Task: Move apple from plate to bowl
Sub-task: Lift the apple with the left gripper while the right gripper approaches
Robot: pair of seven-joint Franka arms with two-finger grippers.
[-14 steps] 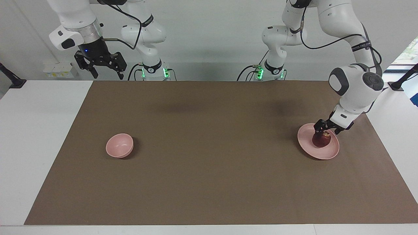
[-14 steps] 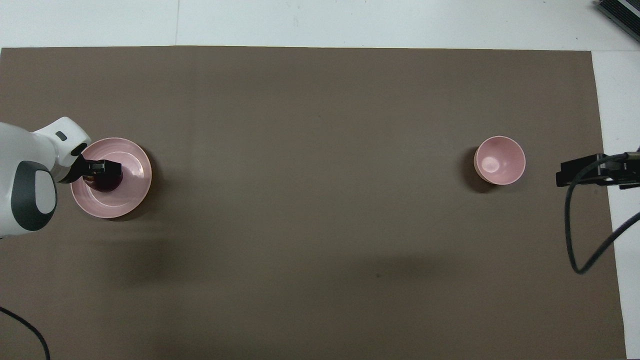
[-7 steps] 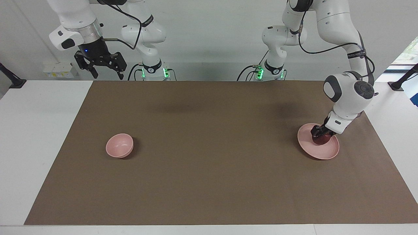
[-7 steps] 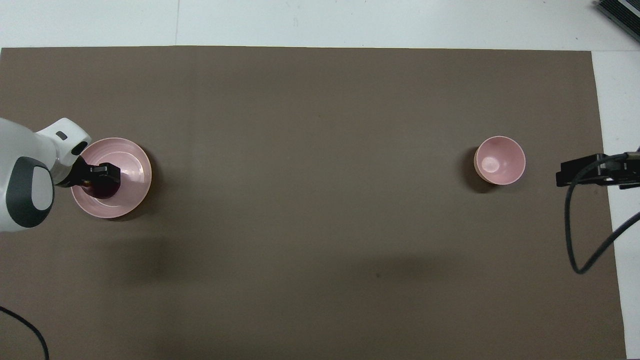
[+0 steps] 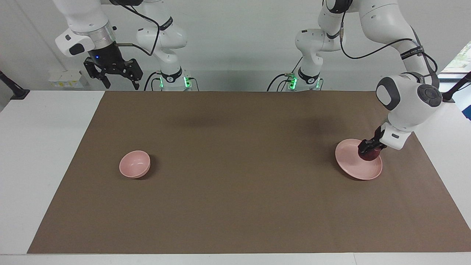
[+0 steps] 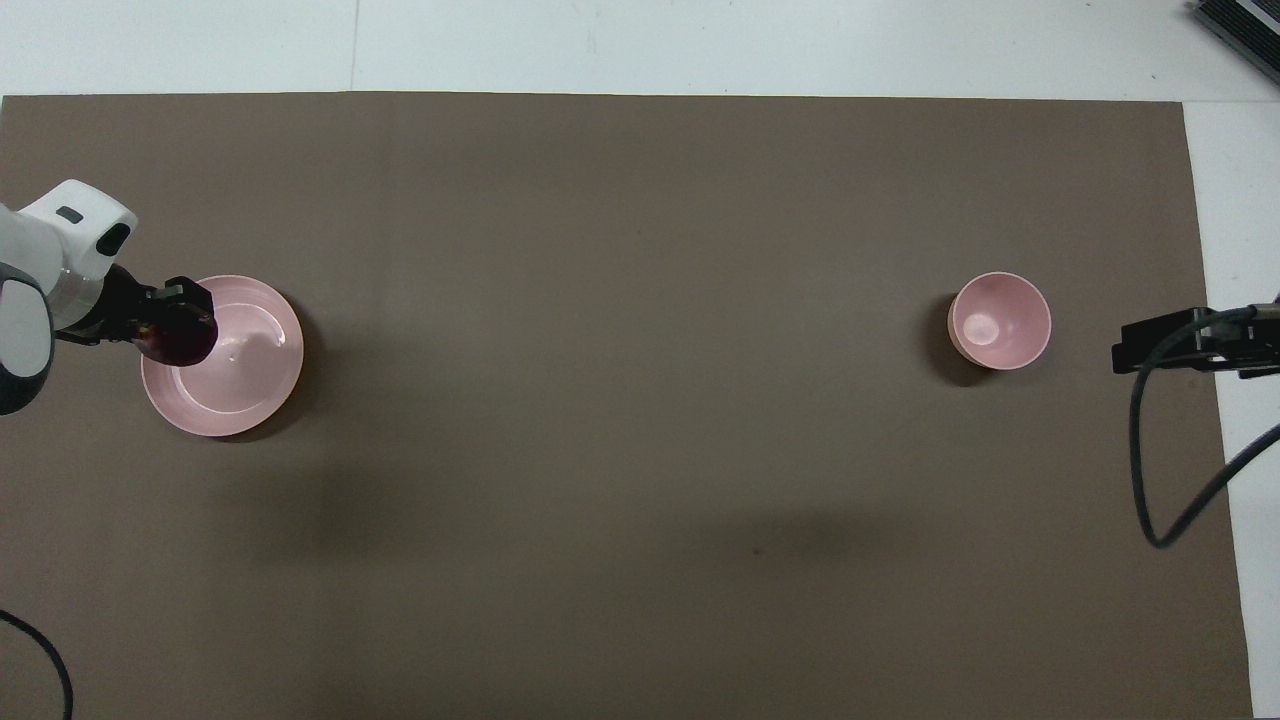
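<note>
The dark red apple [image 5: 369, 155] [image 6: 180, 340] is held in my left gripper [image 5: 368, 149] [image 6: 172, 318], which is shut on it, a little above the pale pink plate [image 5: 353, 163] [image 6: 245, 385] at the left arm's end of the table. The plate holds nothing else. The small pale pink bowl [image 5: 134, 164] [image 6: 999, 320] stands empty toward the right arm's end. My right gripper [image 5: 113, 75] [image 6: 1165, 345] waits high in the air above the table's edge at the right arm's end, its fingers open.
A brown mat [image 5: 235, 184] covers most of the white table. A black cable [image 6: 1170, 470] hangs from the right arm over the mat's edge near the bowl.
My left gripper closed on the apple and lifted it off the plate's middle, moving it toward the plate's rim at the left arm's end. The right arm has not moved.
</note>
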